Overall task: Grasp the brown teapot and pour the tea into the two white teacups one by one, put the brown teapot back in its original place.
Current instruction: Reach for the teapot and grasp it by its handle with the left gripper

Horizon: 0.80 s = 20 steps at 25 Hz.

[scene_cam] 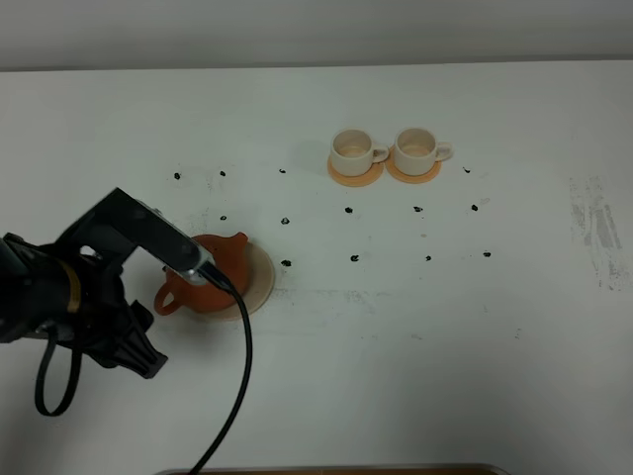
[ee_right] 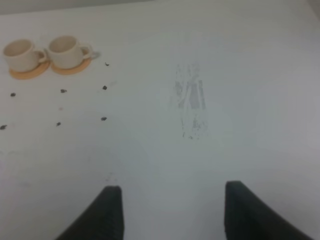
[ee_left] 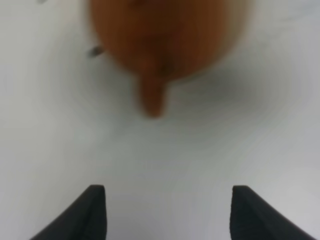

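Observation:
The brown teapot (scene_cam: 216, 269) sits on the pale beige disc coaster (scene_cam: 261, 279) at the left of the table, partly hidden under my left arm. In the left wrist view the teapot (ee_left: 165, 35) is blurred and close, with a narrow part sticking out toward my left gripper (ee_left: 167, 215). That gripper is open and empty, a short way from the teapot. The two white teacups (scene_cam: 354, 148) (scene_cam: 416, 146) stand side by side on orange coasters (scene_cam: 356, 176) at the back. They also show in the right wrist view (ee_right: 20, 52) (ee_right: 66, 49). My right gripper (ee_right: 170, 210) is open and empty over bare table.
Black dot marks (scene_cam: 353, 258) are scattered across the white table. A scuffed grey patch (scene_cam: 595, 226) lies at the right, seen also in the right wrist view (ee_right: 191, 100). A black cable (scene_cam: 243, 366) hangs from my left arm toward the front edge.

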Motion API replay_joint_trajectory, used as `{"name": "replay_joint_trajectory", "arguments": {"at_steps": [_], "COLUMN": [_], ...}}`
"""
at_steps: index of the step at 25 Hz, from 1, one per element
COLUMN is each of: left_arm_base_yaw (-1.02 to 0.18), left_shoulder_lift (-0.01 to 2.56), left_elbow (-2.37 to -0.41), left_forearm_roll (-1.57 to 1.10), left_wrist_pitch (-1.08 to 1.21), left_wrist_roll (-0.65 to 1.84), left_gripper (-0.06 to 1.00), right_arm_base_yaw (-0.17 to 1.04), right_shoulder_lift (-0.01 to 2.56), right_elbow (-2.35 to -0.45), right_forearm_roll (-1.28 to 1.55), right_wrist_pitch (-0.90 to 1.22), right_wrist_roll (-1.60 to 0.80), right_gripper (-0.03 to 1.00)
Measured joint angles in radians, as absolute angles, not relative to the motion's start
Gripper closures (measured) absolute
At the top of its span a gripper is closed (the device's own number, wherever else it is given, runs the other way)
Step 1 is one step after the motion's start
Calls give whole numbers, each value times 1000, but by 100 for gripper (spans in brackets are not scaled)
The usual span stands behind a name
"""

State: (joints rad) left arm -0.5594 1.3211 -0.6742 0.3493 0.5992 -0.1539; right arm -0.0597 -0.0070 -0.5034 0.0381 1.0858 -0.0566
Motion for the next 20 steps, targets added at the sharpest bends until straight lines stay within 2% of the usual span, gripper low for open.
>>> {"name": "replay_joint_trajectory", "arguments": {"at_steps": [6,12,16,20], "left_arm_base_yaw": [-446,-435,-435,-435], "left_shoulder_lift": [1367,1488,1557,1582], "left_elbow": [-735,-824,-891,-898], "left_forearm_roll": [215,119,106,97], "left_wrist_pitch": [576,615,705,698], "left_wrist_roll": [12,196,234,269], "left_gripper": [39,39,39,39], "right_arm_base_yaw": [-60,-60,-60,-60], "right_shoulder_lift": [-7,-7,-7,-7], "right_elbow": [-503,-503,-503,-503], "right_forearm_roll": [38,38,38,38], "right_wrist_pitch": [1086,1086,1086,1086], "right_wrist_roll": [-57,-57,-57,-57], "right_gripper": [49,49,49,49]}}
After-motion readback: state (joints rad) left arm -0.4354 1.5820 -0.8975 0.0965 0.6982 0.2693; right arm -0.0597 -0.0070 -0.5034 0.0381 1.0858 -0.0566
